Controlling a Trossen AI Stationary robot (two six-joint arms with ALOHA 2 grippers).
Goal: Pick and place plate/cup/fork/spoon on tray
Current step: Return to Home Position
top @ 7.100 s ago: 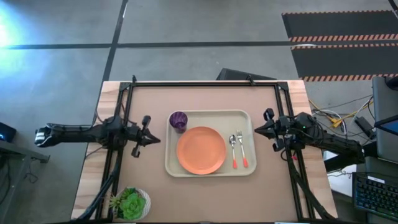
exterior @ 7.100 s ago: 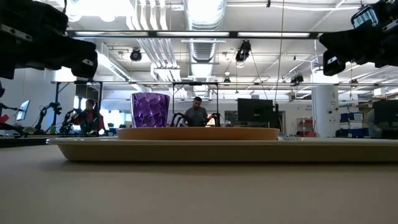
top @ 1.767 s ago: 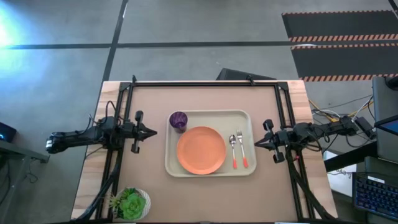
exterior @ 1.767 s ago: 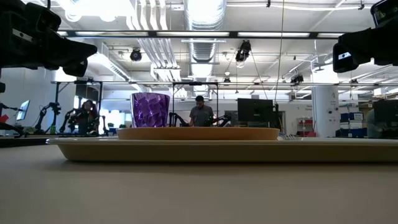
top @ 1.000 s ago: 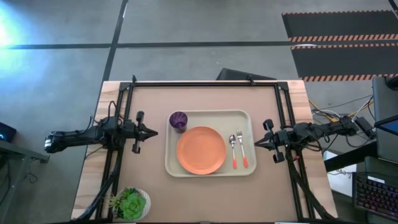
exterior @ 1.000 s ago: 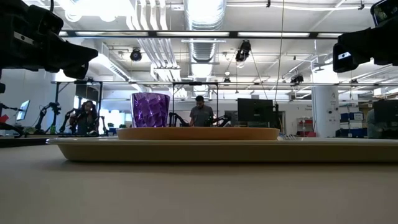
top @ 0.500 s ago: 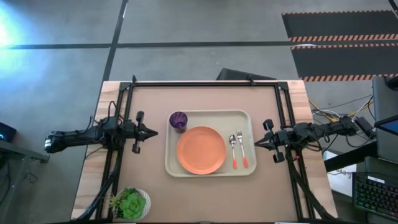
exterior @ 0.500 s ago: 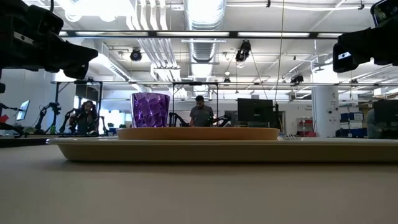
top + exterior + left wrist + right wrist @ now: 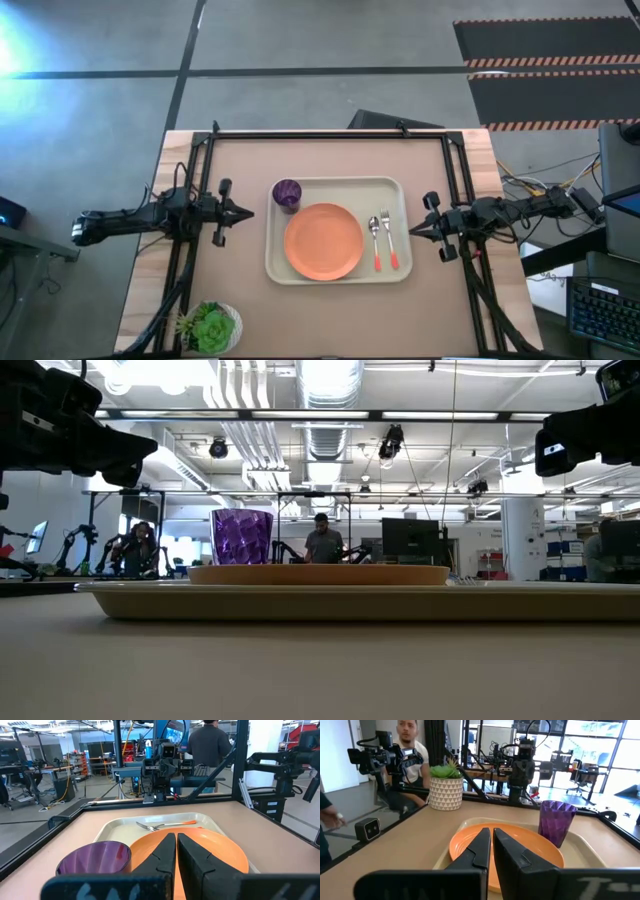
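Here the tan table (image 9: 330, 155) bears the tray (image 9: 395, 192), both end effectors pinched closed, empty, workshop room behind.

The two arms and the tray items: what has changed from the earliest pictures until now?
Both arms shifted only slightly beside the cream rectangular plastic tray: the left gripper on the tray's left side, the right gripper on its right. Neither holds anything. The round orange plate, purple tumbler, fork and spoon stayed in place on the tray.

Bare table (image 9: 240, 160) around the tray (image 9: 338, 183) — potted plant (image 9: 208, 327) near one corner.
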